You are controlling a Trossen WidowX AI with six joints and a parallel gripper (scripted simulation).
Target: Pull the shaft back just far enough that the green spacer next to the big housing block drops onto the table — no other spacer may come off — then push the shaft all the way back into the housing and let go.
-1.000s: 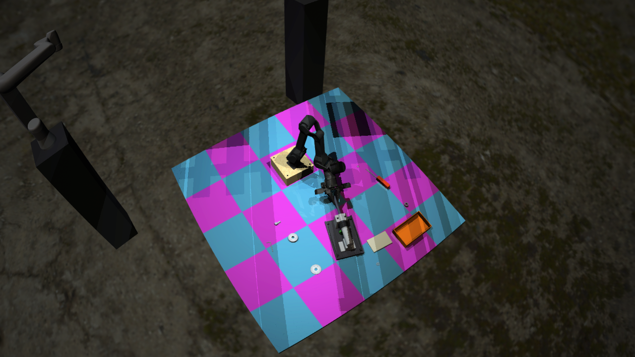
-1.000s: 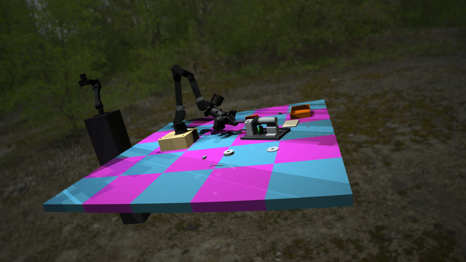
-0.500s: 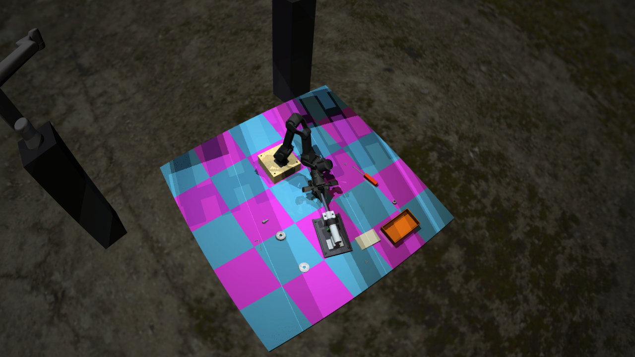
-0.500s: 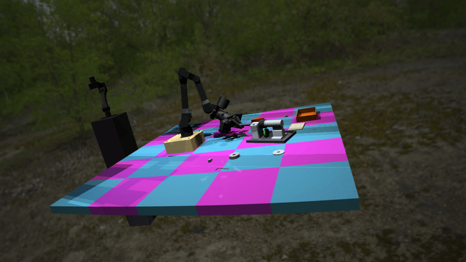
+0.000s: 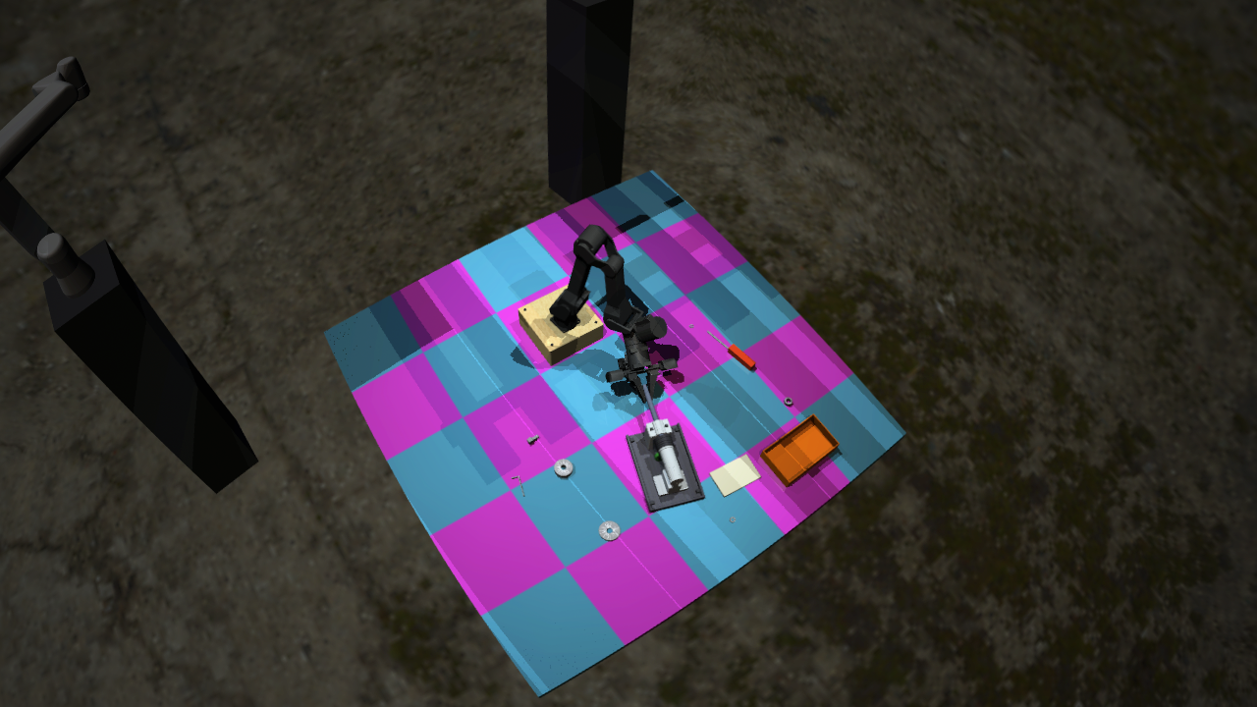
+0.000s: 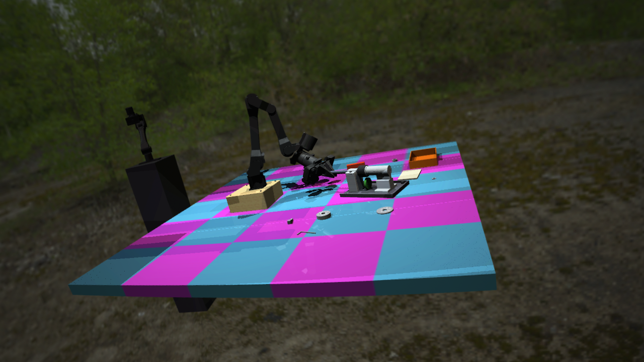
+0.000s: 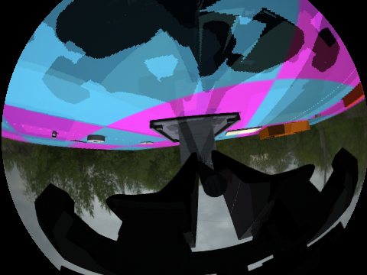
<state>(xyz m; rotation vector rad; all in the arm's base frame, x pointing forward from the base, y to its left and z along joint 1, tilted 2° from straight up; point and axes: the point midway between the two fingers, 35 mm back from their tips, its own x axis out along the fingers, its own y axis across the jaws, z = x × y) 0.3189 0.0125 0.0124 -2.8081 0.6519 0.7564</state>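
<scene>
In the lower centre of the exterior frame, nearest the camera, a thin grey L-shaped key (image 5: 519, 483) (image 6: 306, 232) lies on the checkered magenta-and-blue table (image 5: 527, 606) (image 6: 328, 256). Behind it: a small grey piece (image 5: 532, 439) (image 6: 290, 220) (image 7: 54, 134), a thick pale metal ring (image 5: 556, 471) (image 6: 323, 217) (image 7: 95, 139) and, right of these, a thinner pale metal ring (image 5: 603, 535) (image 6: 379, 211) (image 7: 147, 143), both flat.

Right of centre, a dark rectangular base plate (image 5: 645, 492) (image 6: 360, 194) carries the upright light-grey housing block (image 5: 657, 429) (image 6: 354, 182) and a white ribbed cylinder (image 5: 670, 463) (image 6: 378, 169). Green disc-shaped spacer (image 5: 657, 456) (image 6: 368, 183): on edge, below the cylinder's line, just beside the block; contact with the plate not resolved. A black collar (image 5: 662, 444) (image 6: 360, 171) sits above it, in line with the cylinder.

Slim grey round shaft (image 5: 651, 406) (image 6: 339, 172) (image 7: 212, 183): extends from the block's left face to the black gripper (image 5: 645, 389) (image 6: 334, 173) (image 7: 204, 155). Fingers only slightly apart, clamped on the shaft.

Farther back, right: cream flat rectangle (image 5: 735, 474) (image 6: 409, 174) (image 7: 242, 131), then open orange tray (image 5: 778, 470) (image 6: 424, 164) (image 7: 284, 130).
</scene>
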